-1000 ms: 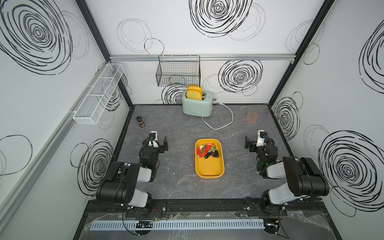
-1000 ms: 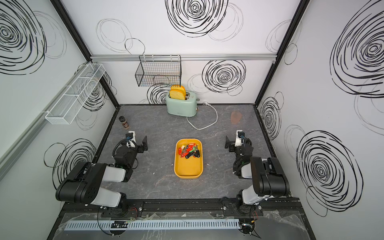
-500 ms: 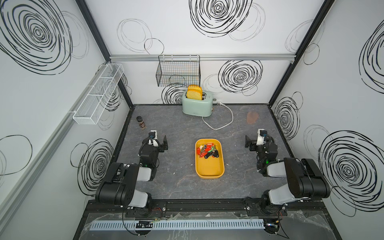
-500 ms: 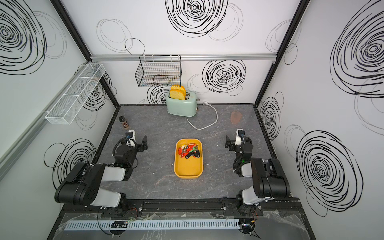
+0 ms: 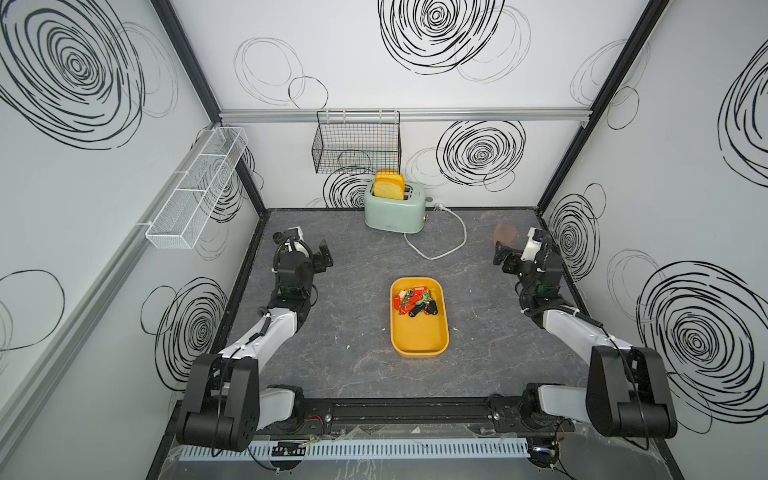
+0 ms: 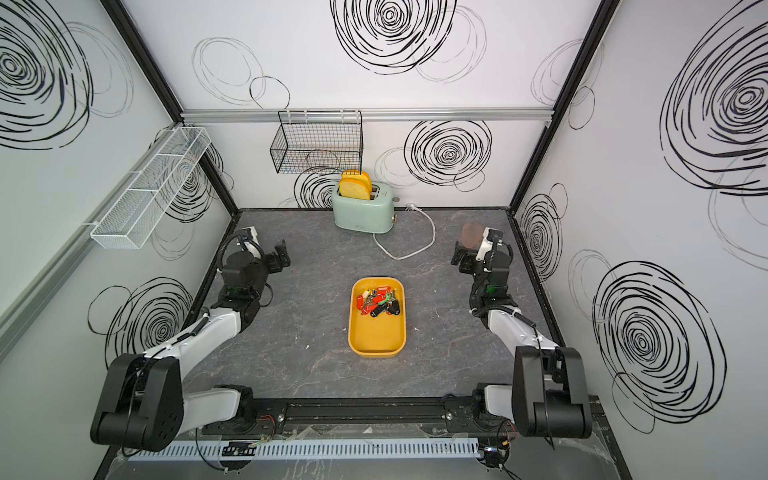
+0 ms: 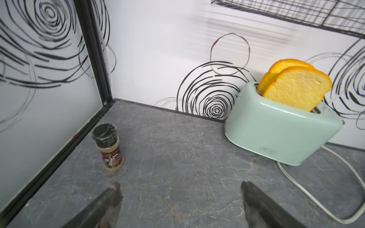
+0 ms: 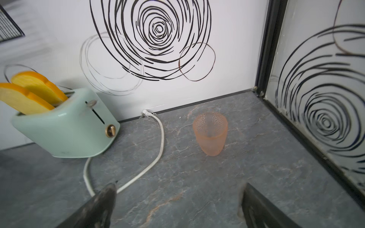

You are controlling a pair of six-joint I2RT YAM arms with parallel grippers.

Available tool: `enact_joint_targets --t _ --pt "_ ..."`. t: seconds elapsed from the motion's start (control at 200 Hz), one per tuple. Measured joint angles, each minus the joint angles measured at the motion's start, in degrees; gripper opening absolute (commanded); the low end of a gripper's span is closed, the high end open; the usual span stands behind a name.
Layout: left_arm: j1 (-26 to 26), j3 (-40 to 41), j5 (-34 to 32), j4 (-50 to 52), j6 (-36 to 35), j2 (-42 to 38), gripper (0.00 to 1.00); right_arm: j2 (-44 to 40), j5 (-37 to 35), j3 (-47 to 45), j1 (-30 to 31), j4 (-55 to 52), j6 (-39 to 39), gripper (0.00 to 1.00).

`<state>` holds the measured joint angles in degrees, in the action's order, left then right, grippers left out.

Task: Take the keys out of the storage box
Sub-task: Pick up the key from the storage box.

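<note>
The keys lie heaped at the twelve o'clock end of the yellow box, mid-desk. At its ten o'clock, the left pincer gapes empty; at two o'clock, the right pincer gapes too.

The box lies lengthwise on the table. The keys sit heaped in the box's far half, with red, orange, black and green tags. Behind the box stands the toaster with bread in it, and its cord loops toward the box. The left gripper hangs well left of the box and the right gripper well right, both with jaws apart and empty.
</note>
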<state>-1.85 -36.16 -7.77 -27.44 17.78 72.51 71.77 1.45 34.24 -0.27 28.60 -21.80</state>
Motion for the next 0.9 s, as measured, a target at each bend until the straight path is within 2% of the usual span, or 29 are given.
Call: enact_joint_targets --t 0.04,0.085,0.13,0.19,0.365,0.47,0.71,0.785,0.9 --pt "1.81 -0.59 2.6 1.31 3.65 -0.42 0.98 -1.25 1.57 0.61 -0.96 -1.7 -4.55 0.88" --pt "3.82 -0.79 5.79 2.58 7.17 -0.74 1.0 -1.9 4.57 0.87 -2.38 -2.12 -8.04 0.86" --pt "5.2 -0.83 8.87 3.98 9.94 -0.83 0.94 -1.77 7.23 2.12 -3.43 -4.39 -10.29 0.8" --pt "6.03 -0.87 12.79 6.32 12.24 -0.83 0.89 -1.05 9.55 4.57 -3.5 -8.09 -11.82 0.78" --pt "3.82 -1.16 22.6 14.53 14.71 -0.98 0.68 -0.68 12.48 14.19 3.89 -20.46 -10.86 0.57" --pt "2.43 -1.18 27.47 19.82 14.51 -1.79 0.64 -0.44 14.01 18.51 9.31 -26.47 -8.76 0.44" --pt "-2.03 -0.66 34.51 27.63 13.07 -5.68 0.61 3.76 16.11 22.45 18.58 -38.47 -4.94 0.41" --pt "-4.33 0.33 34.88 29.03 12.41 -7.5 0.6 4.66 16.11 22.45 21.24 -41.33 -4.28 0.37" --pt "-7.54 1.6 34.77 31.23 11.85 -9.55 0.59 5.88 16.15 22.45 24.87 -44.37 -3.89 0.36"
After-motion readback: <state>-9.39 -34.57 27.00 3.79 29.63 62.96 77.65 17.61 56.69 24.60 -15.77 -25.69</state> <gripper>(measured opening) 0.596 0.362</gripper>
